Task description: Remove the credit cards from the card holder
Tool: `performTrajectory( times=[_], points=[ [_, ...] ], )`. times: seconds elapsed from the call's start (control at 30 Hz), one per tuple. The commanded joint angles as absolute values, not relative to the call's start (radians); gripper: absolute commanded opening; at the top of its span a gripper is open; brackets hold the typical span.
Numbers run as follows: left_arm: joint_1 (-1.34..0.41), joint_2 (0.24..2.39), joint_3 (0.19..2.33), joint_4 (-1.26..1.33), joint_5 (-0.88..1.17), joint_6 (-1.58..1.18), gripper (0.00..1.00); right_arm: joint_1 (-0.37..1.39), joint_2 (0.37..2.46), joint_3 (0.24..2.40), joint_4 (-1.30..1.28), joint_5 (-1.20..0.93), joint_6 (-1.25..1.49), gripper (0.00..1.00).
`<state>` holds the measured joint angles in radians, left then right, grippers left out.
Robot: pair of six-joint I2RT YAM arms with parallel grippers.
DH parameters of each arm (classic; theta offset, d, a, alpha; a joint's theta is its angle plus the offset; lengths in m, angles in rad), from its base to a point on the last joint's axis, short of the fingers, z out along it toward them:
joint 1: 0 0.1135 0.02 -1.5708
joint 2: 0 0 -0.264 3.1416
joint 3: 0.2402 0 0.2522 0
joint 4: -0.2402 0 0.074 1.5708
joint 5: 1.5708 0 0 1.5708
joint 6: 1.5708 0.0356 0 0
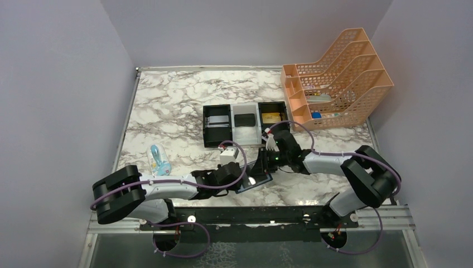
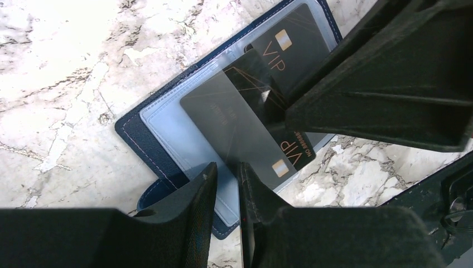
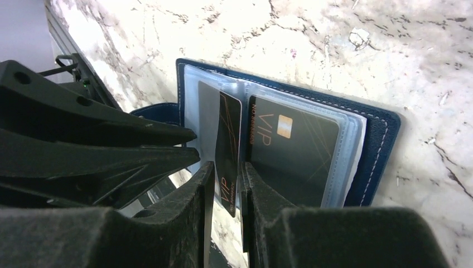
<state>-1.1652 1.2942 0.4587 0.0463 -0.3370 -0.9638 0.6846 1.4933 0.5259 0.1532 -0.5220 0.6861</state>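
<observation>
Marble tabletop (image 1: 167, 100): credit card (image 3: 227, 139) within right gripper (image 3: 226, 190)

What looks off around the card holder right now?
One black VIP card sits askew, partly out of its pocket and overhanging the edge of the open card holder, between the jaws of the right gripper. The other VIP card lies square in its pocket.
</observation>
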Motion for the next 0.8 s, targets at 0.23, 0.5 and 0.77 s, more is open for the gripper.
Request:
performTrajectory(
  times=[0.23,0.5,0.77],
  points=[
    [-1.163,1.312,0.448,-0.037,-0.367,-0.954,0.24,0.674,1.563,0.528,0.257,-0.654,0.703,0.10],
    [-1.164,1.310,0.449,-0.042,-0.371,-0.955,0.24,0.608,1.482,0.476,0.204,-0.590,0.689,0.03],
    [-1.163,1.311,0.462,-0.018,-0.344,-0.917,0.23,0.566,1.475,0.442,0.219,-0.700,0.646,0.09]
  ],
)
